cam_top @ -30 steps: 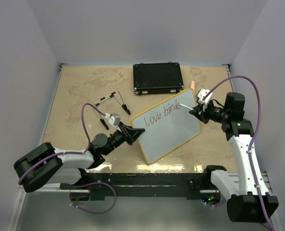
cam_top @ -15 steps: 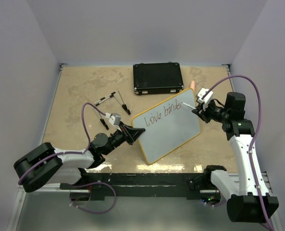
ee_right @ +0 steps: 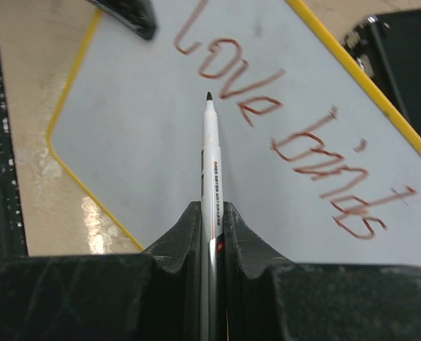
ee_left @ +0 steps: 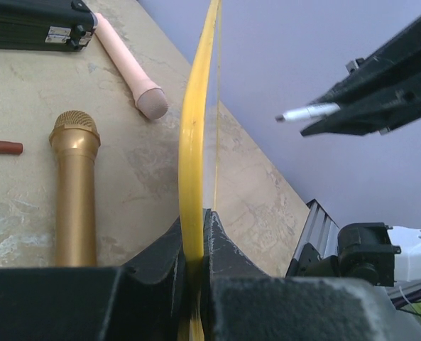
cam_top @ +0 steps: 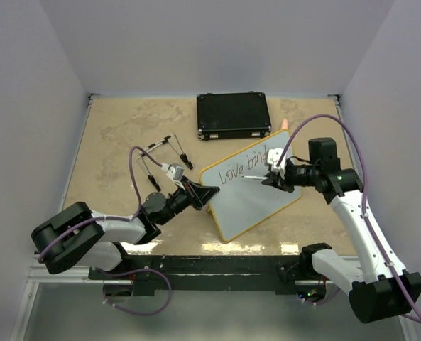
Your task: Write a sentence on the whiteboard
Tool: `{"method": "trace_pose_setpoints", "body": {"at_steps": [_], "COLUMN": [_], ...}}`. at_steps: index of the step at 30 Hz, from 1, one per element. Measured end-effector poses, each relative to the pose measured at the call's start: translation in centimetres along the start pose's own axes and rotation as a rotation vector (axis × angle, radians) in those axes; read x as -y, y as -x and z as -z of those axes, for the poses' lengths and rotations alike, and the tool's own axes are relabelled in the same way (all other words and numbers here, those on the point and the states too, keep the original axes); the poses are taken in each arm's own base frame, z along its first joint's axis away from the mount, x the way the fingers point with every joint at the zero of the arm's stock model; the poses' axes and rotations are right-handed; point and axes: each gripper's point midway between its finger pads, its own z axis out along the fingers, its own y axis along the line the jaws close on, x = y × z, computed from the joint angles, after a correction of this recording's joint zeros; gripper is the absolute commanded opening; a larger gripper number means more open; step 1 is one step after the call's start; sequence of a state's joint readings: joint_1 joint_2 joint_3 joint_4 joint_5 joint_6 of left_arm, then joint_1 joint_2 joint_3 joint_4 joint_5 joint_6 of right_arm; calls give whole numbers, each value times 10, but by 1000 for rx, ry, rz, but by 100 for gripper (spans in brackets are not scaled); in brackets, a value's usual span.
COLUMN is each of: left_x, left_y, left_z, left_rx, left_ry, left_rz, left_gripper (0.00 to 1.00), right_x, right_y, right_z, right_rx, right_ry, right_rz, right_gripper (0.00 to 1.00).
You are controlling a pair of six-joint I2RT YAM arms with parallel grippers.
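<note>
The whiteboard (cam_top: 256, 202) is set in the middle of the table (cam_top: 111, 128), just nearer than the black case (cam_top: 233, 114), and its left corner is clamped edge-on in the closed left gripper (cam_top: 209, 192). Since only that one corner is held, the board may be swung or pushed away once it is pressed by writing, and the second line would then be smeared or slanted off course.

A marker (ee_right: 211, 153) is pinched tightly in the right gripper (cam_top: 270, 179), with its tip held clear of the face, below "love". So much of the marker is left sticking out that it may be levered back through the fingers if it is brought down too hard. Of the sentence (cam_top: 233, 172) only "love binds" is written, and it may be rubbed if the gripper is dragged across it.

The black case is closed, so nothing of its contents can be told.
</note>
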State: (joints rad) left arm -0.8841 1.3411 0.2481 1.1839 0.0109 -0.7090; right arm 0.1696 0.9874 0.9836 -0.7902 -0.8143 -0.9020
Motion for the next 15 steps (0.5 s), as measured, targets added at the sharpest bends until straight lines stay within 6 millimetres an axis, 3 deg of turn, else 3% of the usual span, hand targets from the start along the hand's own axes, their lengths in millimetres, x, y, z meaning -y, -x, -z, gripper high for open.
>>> {"method": "trace_pose_setpoints", "body": {"at_steps": [3, 15], "left_x": [-2, -5], "left_y": [-3, -4], "left_z": [-4, -14], "left_rx": [1, 14], "left_ry": [5, 17], "left_rz": [21, 40], "left_gripper": [0, 0], "right_x": [-16, -29], "right_y": [2, -8], "right_z": [-6, -14], "right_rx": [17, 15], "right_ry": [58, 104], "right_rz": [30, 31], "right_gripper": [0, 0]}}
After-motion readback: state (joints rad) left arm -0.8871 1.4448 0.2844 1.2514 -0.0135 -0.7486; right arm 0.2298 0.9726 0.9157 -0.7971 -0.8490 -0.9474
